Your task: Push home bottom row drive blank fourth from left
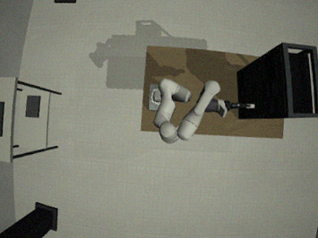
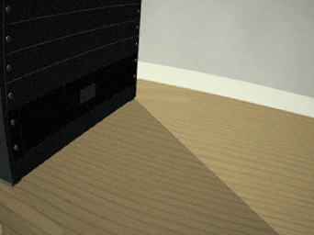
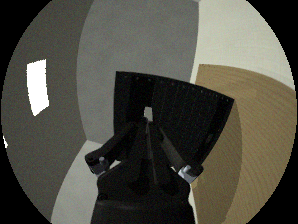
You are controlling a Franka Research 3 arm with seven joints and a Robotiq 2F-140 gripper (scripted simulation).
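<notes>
The target drive blank, bottom row, fourth from the left, cannot be made out on the dark front of the rack (image 1: 300,49), which stands at one end of the wooden counter (image 1: 261,131); the tool (image 1: 250,106), fingers fully closed and holding nothing, is short of the rack's front face with the Franka arm (image 1: 197,111) stretched toward it. The risks, as judged here: an off-centre push could press a neighbouring proud blank home, and too hard a shove could slide or tip the freestanding rack past its limits
</notes>
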